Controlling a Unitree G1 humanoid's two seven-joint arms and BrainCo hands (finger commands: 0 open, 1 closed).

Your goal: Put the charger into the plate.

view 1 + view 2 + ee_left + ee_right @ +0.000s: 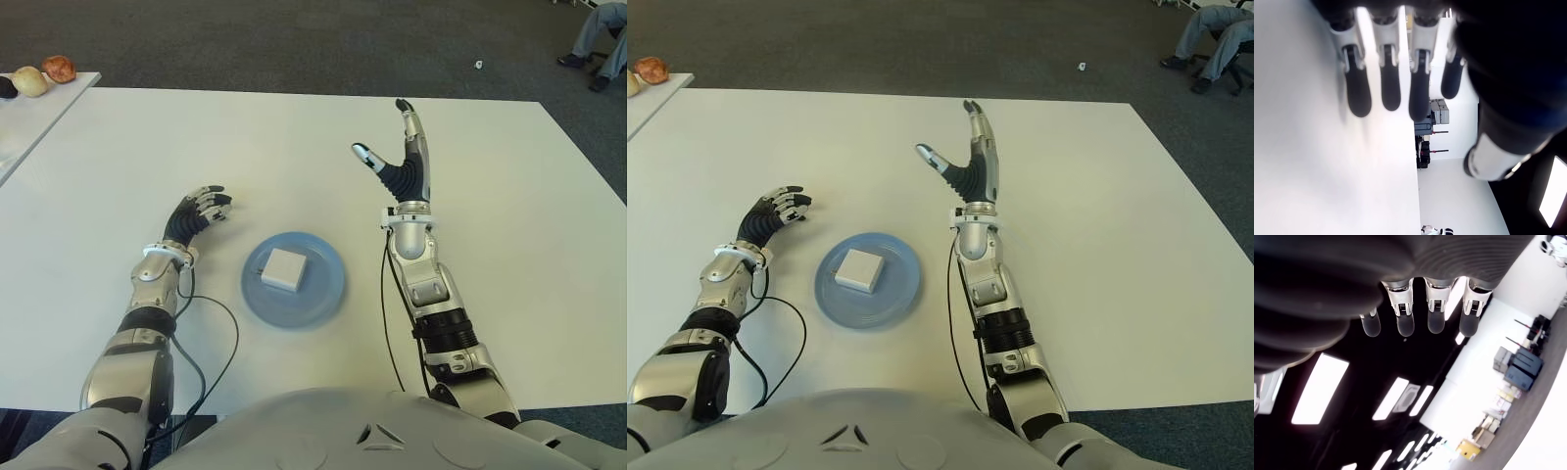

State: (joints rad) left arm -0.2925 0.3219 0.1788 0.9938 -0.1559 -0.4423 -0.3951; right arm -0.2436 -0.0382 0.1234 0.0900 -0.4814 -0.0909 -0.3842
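Here, nearest the robot's body, the blue plate (318,299) is sitting flat on the white table (509,245), and the white square charger (284,268) is lying inside it, a little toward the plate's left and far part, with neither hand touching it. To the left of the plate, just beyond the forearm cable (211,357) that is looping across the tabletop, the left hand (199,211) is showing low over the table with its dark fingers (1390,88) loosely bent and lined up side by side, holding nothing; its wrist view is showing four fingertips hanging close above the bare white surface and the thumb standing apart from them. To the right of the plate, the right hand (404,157) is standing up from the wrist with the palm edge on, its four fingers (1405,322) stretching straight and close together and the thumb sticking out to the left, and nothing is sitting between them; its wrist view is looking up at ceiling lights past the fingertips. Farther off at the left, a second white table (39,122) is carrying some rounded things (44,75) in tan and reddish tones. Beyond the far edge of the main table, grey carpet (294,44) is spreading out, and at the top right corner a person's legs (1215,34) are showing beside a chair
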